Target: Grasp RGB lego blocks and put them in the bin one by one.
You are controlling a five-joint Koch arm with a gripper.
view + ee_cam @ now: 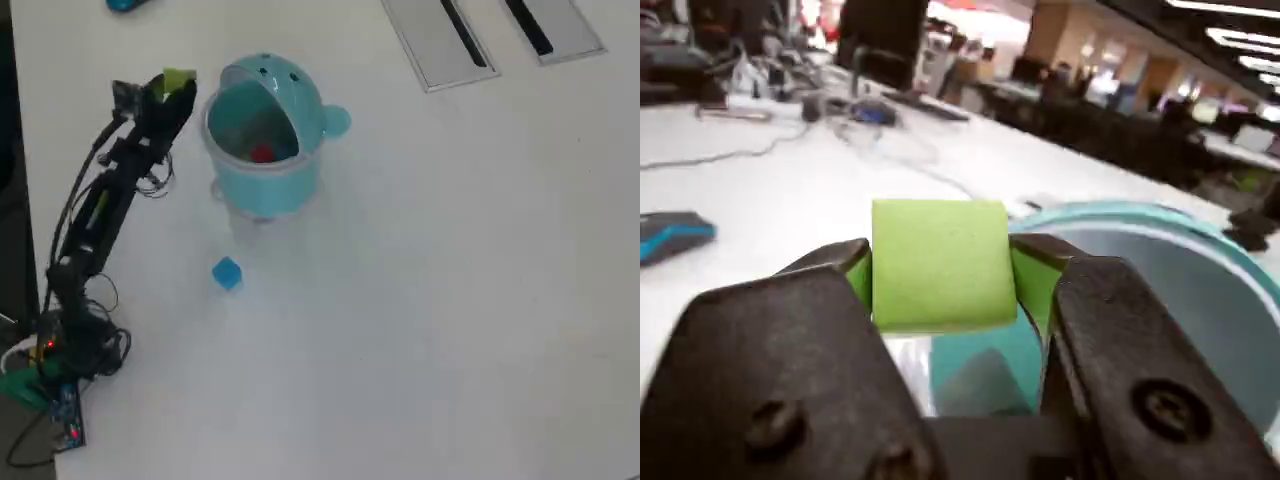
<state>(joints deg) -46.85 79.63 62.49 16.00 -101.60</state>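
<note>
text: none legible | labels: none | brands: none | numbers: none | background screens in wrist view: too blurred to read

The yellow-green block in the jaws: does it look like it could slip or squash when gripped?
Probably stiff: the yellow-green block keeps square edges between the gripper jaws. Its flat sides suit the pads, so slipping seems unlikely. Likely light, being small beside the bin.

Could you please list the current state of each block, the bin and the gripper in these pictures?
Yellow-green block: clamped between the gripper's jaws, held off the table beside the bin.
Red block: lying inside the bin.
Light blue block: loose on the table, in front of the bin.
Bin: upright, its mouth open.
Gripper: shut on the yellow-green block.
</note>
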